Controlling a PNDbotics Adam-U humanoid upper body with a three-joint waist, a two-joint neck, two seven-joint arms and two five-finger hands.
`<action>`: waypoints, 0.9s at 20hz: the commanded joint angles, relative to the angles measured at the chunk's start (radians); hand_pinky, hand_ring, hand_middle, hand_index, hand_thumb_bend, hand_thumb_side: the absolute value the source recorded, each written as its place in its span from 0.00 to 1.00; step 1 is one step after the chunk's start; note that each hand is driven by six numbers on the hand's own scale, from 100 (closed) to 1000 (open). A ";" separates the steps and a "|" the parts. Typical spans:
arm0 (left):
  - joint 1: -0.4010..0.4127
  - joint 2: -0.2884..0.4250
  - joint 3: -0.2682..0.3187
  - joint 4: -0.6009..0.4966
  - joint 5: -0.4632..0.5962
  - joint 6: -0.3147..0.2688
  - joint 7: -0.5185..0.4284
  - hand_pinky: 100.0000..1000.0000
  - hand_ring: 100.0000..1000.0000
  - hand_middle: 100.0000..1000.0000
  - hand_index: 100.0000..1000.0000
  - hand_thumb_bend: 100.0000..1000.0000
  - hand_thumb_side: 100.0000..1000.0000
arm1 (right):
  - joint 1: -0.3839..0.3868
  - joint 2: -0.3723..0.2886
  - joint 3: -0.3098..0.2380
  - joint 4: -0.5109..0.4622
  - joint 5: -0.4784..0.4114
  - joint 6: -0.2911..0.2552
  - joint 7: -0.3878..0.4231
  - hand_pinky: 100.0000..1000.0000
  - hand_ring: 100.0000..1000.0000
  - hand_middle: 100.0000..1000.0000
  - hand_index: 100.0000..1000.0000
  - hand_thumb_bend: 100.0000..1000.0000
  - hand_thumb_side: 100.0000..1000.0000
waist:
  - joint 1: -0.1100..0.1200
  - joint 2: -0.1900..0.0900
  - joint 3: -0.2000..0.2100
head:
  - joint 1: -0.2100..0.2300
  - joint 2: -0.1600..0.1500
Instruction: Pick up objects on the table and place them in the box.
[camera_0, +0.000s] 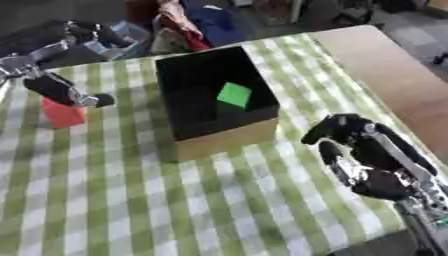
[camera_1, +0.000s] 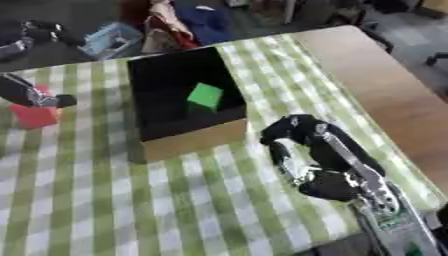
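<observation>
Green cube (camera_0: 234, 95) in box (camera_0: 223, 136)

Soft, even daylight, faint shadows, overall motion blur, box (camera_0: 219, 95) interior very dark, no strong glare.

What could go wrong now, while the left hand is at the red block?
The left hand covers only the top of the red block, so the block may tip or slip on the checked cloth. On the way to the box, the block could hit its near wall instead of landing beside the green block.
</observation>
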 joint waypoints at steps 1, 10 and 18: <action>-0.007 0.048 0.026 0.026 -0.042 0.008 0.016 0.80 0.74 0.77 0.89 0.52 0.37 | -0.002 -0.023 -0.010 -0.010 0.006 -0.002 -0.005 0.74 0.63 0.50 0.66 0.00 0.31 | -0.005 -0.024 0.004 | -0.004 0.007; -0.011 0.054 0.069 0.169 -0.175 0.059 0.103 0.73 0.67 0.71 0.87 0.51 0.42 | 0.003 -0.022 -0.010 -0.011 0.009 -0.001 -0.011 0.73 0.64 0.50 0.66 0.00 0.31 | -0.009 -0.032 0.000 | -0.003 0.006; -0.012 0.062 0.101 0.267 -0.260 0.091 0.176 0.69 0.63 0.68 0.87 0.51 0.43 | 0.000 -0.024 -0.005 -0.013 0.007 0.000 -0.010 0.73 0.64 0.50 0.66 0.00 0.31 | -0.010 -0.021 -0.025 | 0.005 -0.003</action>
